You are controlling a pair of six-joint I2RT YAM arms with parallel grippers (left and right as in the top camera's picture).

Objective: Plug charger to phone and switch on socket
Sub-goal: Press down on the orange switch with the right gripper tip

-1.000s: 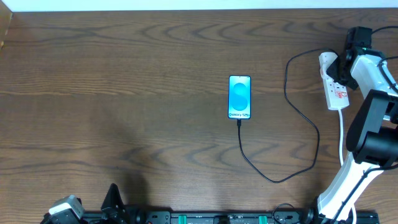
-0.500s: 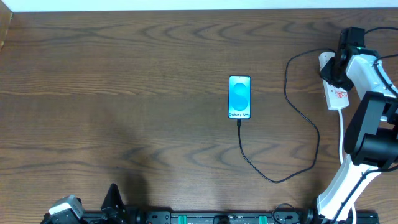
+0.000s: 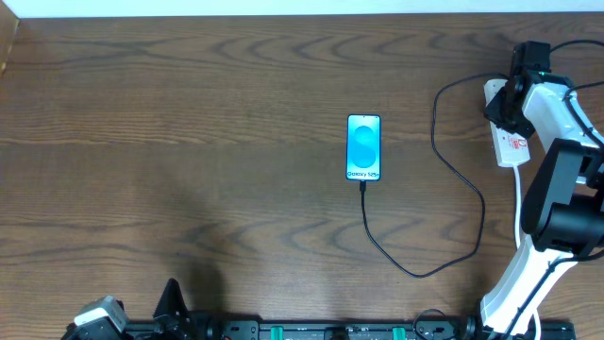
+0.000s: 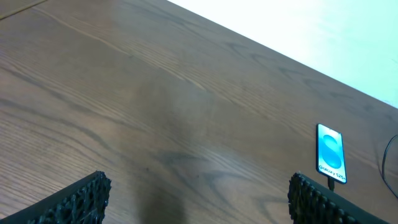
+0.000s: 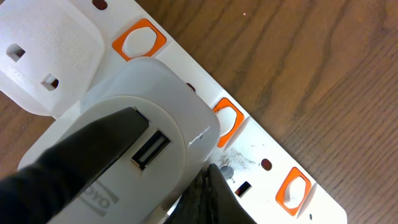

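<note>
The phone [image 3: 363, 146] lies screen up mid-table, its blue screen lit, and also shows in the left wrist view [image 4: 330, 153]. The thin black charger cable [image 3: 365, 212] runs from the phone's near end, loops right and climbs to the white socket [image 3: 514, 144] at the far right. My right gripper [image 3: 500, 102] is over the socket's far end. In the right wrist view it [image 5: 209, 177] is shut, tips on the socket's face [image 5: 267, 149] beside the white plug head [image 5: 168, 106] and near an orange switch [image 5: 229, 121]. My left gripper [image 4: 199, 205] stands open above bare wood.
An empty outlet shows in the socket beyond the plug head. Further orange switches [image 5: 142, 40] line the strip's edge. The socket's white lead [image 3: 518, 203] runs toward the near edge beside my right arm [image 3: 557, 189]. A pale wall borders the far table edge.
My right gripper has shifted a little left, further over the socket's far end. The phone, the cable and my left arm have not moved.
</note>
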